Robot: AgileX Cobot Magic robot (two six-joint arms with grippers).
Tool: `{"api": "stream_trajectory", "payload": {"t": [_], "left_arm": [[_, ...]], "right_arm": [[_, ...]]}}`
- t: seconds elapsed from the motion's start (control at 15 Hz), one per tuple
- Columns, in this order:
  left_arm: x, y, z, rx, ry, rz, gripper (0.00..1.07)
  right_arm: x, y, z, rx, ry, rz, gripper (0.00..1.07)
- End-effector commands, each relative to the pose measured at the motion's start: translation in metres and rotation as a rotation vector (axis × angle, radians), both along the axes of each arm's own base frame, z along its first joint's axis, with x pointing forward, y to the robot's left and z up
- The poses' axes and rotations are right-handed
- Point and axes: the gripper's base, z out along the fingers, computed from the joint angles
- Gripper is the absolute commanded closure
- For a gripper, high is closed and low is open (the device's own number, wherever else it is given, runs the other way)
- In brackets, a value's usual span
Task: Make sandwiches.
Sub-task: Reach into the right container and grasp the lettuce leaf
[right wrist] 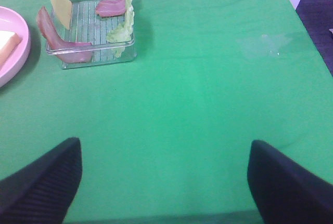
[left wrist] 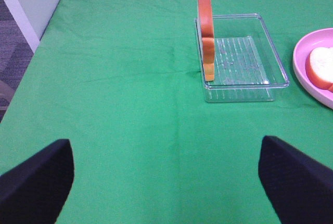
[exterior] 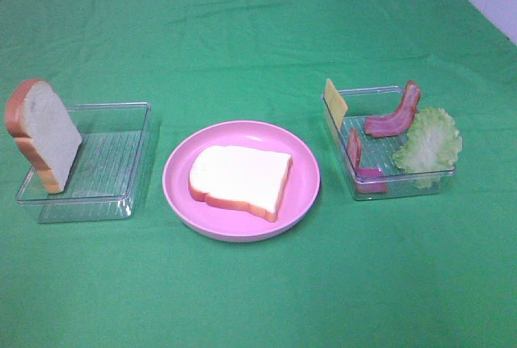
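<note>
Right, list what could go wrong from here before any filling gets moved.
1. The lettuce leaf hangs over the rim of the right tray; a careless pinch could drag it onto the cloth or shift the tray.
2. The cheese square and bacon strips lean on the tray walls close together; reaching one may knock another.
3. The standing bread slice leans at the edge of the left tray; a nudge could tip it out.

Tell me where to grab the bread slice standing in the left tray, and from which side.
Probably best to pinch the standing bread slice across its two flat faces near the rounded top crust, coming down from above. It stands on edge, tilted against the left end of the clear tray, with its top well above the rim.
</note>
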Motion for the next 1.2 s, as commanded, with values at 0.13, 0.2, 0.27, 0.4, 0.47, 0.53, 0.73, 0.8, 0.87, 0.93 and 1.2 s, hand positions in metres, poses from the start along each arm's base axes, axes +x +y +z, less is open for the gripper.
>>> {"api": "stream_trajectory", "payload": {"t": [0.13,0.2,0.27,0.4,0.47,0.53,0.73,0.8,0.87,0.93,1.2], "left_arm": [[-0.002,0.0,0.0,0.003,-0.015,0.003,0.17],[-0.002,0.0,0.0,0.003,-0.015,0.003,0.17],[-0.002,0.0,0.0,0.003,-0.015,0.003,0.17],[-0.002,0.0,0.0,0.003,-0.015,0.003,0.17],[-0.002,0.0,0.0,0.003,-0.015,0.003,0.17],[-0.002,0.0,0.0,0.003,-0.015,0.003,0.17],[-0.002,0.0,0.0,0.003,-0.015,0.003,0.17],[-0.002,0.0,0.0,0.003,-0.015,0.003,0.17],[-0.002,0.0,0.0,0.003,-0.015,0.003,0.17],[-0.002,0.0,0.0,0.003,-0.015,0.003,0.17],[-0.002,0.0,0.0,0.003,-0.015,0.003,0.17]], "right_arm": [[0.009,-0.003,0.021,-0.046,-0.05,-0.013,0.24],[0.021,-0.004,0.03,-0.073,-0.054,-0.017,0.24],[0.036,-0.005,0.036,-0.094,-0.041,-0.015,0.24],[0.066,-0.003,0.043,-0.091,-0.024,0.007,0.24],[0.088,-0.001,0.045,-0.083,-0.019,0.023,0.24],[0.131,0.001,0.044,-0.078,0.062,0.041,0.24],[0.203,0.003,0.033,-0.06,0.285,0.047,0.24],[0.225,0.004,0.03,-0.038,0.333,0.046,0.24],[0.247,0.006,0.022,-0.016,0.4,0.049,0.24],[0.265,0.007,0.016,-0.011,0.464,0.063,0.24],[0.325,0.015,-0.004,0.032,0.622,0.129,0.24]]}}
